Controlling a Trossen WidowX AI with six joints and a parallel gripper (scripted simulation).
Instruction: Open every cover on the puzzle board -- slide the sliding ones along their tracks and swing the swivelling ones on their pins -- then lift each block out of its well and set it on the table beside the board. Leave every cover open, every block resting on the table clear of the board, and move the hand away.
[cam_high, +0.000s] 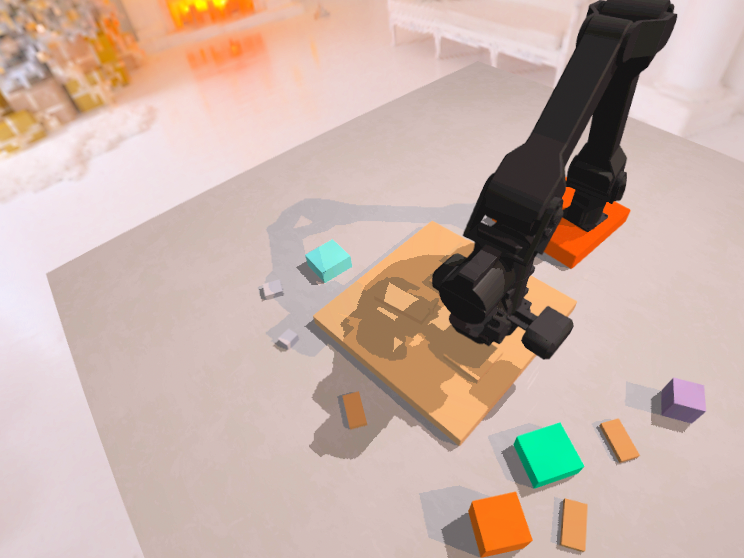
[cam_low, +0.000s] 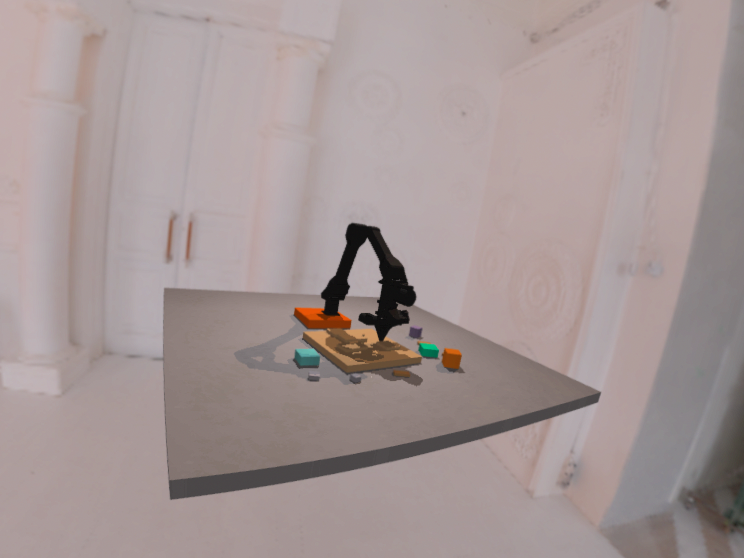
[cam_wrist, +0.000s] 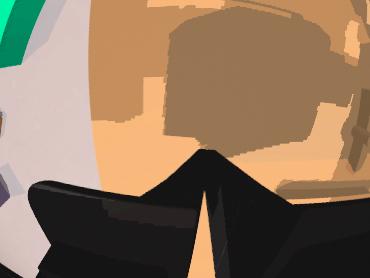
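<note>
The room is pale, with a fireplace glowing at the far side, and a grey table (cam_high: 180, 372) stands on the shiny floor. Seen from the top, a tan board (cam_high: 360, 324) lies on the table, and the black arm reaches over it from an orange base plate (cam_high: 612, 219). The gripper (cam_high: 480, 324) points down over the right part of the board, and its own body hides the fingertips in this view. Beside the board on the table rest a light blue block (cam_high: 328, 260), a green block (cam_high: 548, 453), an orange block (cam_high: 500, 523) and a purple block (cam_high: 683, 400), all apart from the board. Three thin tan pieces (cam_high: 353, 410) and two small grey cubes (cam_high: 271, 289) also lie on the table. In the exterior view the table is seen in front of a white double door (cam_low: 180, 198), and the gripper (cam_low: 382, 337) hangs with its tip very near the board (cam_low: 360, 354), but it is too small to tell if it touches. In the wrist view the two black fingers are pressed together with nothing between them, above the board's shaded surface (cam_wrist: 133, 147), and the green block (cam_wrist: 20, 23) shows at the left.
</note>
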